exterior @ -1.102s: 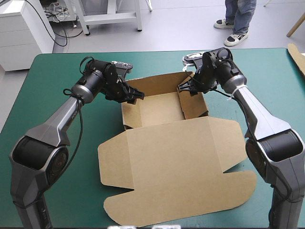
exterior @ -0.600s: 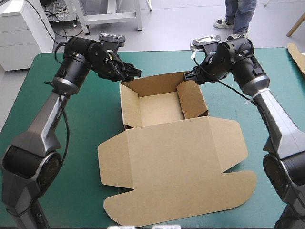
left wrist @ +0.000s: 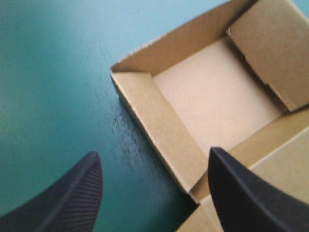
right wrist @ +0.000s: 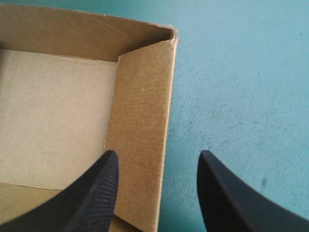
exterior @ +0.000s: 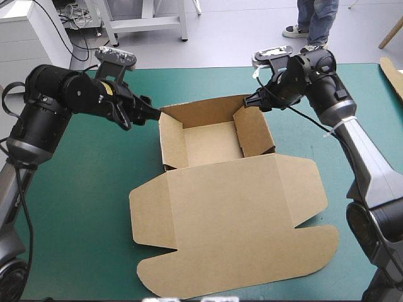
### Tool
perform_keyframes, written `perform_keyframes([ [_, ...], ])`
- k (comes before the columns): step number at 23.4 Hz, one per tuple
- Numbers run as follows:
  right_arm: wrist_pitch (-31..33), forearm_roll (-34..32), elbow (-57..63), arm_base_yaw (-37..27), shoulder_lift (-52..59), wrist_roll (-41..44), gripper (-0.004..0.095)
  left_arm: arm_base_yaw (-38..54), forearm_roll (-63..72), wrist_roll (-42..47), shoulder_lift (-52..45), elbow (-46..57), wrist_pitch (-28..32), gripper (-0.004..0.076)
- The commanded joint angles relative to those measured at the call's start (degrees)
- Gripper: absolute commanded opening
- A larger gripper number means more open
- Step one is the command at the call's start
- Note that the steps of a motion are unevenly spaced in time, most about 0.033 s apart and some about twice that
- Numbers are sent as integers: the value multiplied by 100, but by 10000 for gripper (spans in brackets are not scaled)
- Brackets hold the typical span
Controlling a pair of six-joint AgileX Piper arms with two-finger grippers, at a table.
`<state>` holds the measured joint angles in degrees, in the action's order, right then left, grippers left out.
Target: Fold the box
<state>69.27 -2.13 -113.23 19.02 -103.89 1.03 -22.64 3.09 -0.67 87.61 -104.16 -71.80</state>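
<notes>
The left gripper point(exterior: 151, 114) has its black fingers spread apart and holds nothing, poised just outside the far left corner of the box point(exterior: 228, 204). In the left wrist view the left gripper point(left wrist: 153, 152) has the box's left wall ahead of the gap between its fingers. The right gripper point(exterior: 251, 104) is likewise spread and empty at the far right corner. In its wrist view the right gripper point(right wrist: 158, 152) straddles the right wall, one finger point(right wrist: 94, 193) over the inside and the other over the cover; I cannot tell whether either touches the board.

The brown box sits at the middle of the table point(exterior: 94, 189) as an open tray, its four walls raised. Its lid point(exterior: 252, 233) lies flat on the teal-green cover toward the near edge, flaps spread. An edge of more board point(exterior: 393, 74) shows at the table's far right.
</notes>
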Motion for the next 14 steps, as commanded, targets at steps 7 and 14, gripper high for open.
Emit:
perform_keyframes([
  [7, -226, -69, -179, -64, -740, -30, 469, -41, -56, -200, -2077, 2889, 1025, 329],
  [14, -226, -35, -179, -64, -1248, -17, 392, -41, -81, -200, -3991, 5091, 2152, 131],
])
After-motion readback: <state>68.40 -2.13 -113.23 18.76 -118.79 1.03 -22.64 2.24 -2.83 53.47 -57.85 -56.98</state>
